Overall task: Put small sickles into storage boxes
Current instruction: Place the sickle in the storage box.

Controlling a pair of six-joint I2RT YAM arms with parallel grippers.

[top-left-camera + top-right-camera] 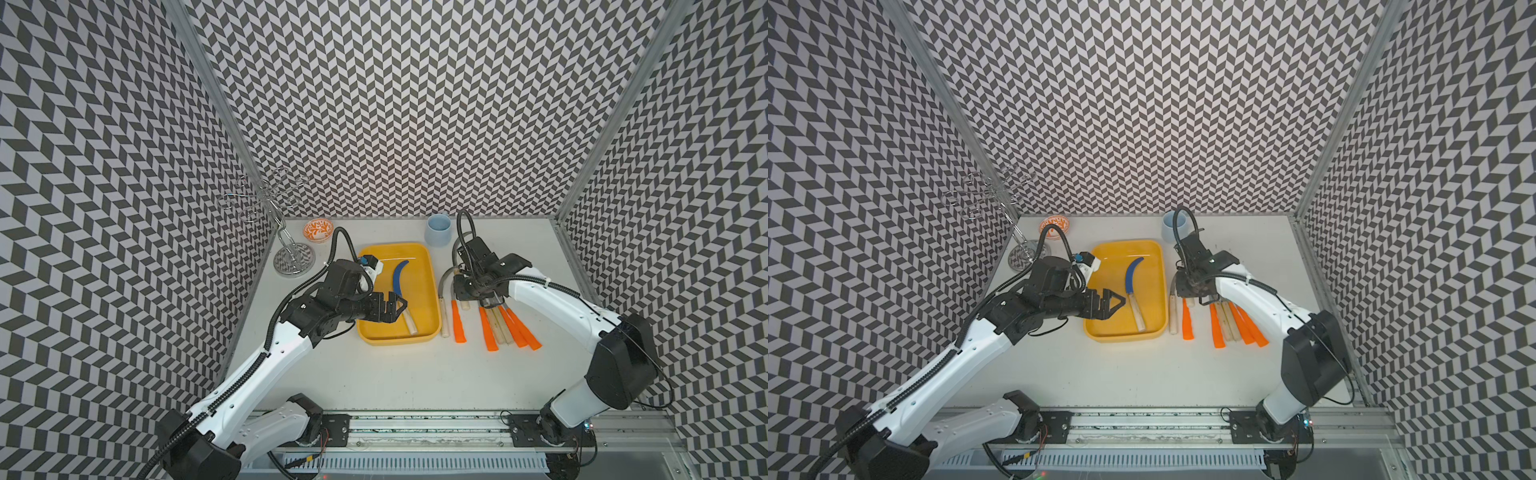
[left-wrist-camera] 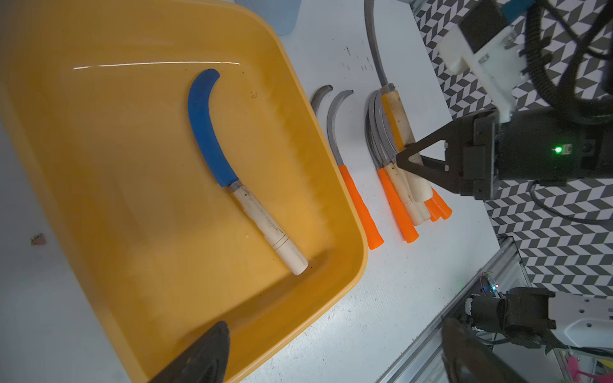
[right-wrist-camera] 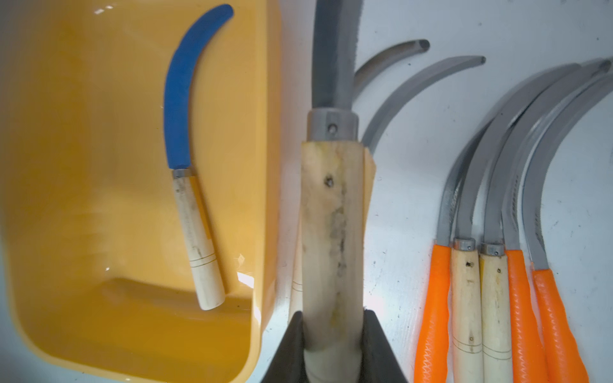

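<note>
The wood-handled sickle [image 3: 331, 215] is clamped at its handle by the right end effector [image 3: 333, 318], blade clear, just beside the yellow tray [image 3: 262, 199] for transfer. A blue sickle [image 3: 179, 109] lies inside. The left end effector [image 2: 335, 331] hovers released.

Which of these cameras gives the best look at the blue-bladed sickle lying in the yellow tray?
The left wrist view: there the blue-bladed sickle is whole, large and sharp, from tip to handle end. The right wrist view also shows it whole, with its tip near the picture's edge. Both top views show it small.
</note>
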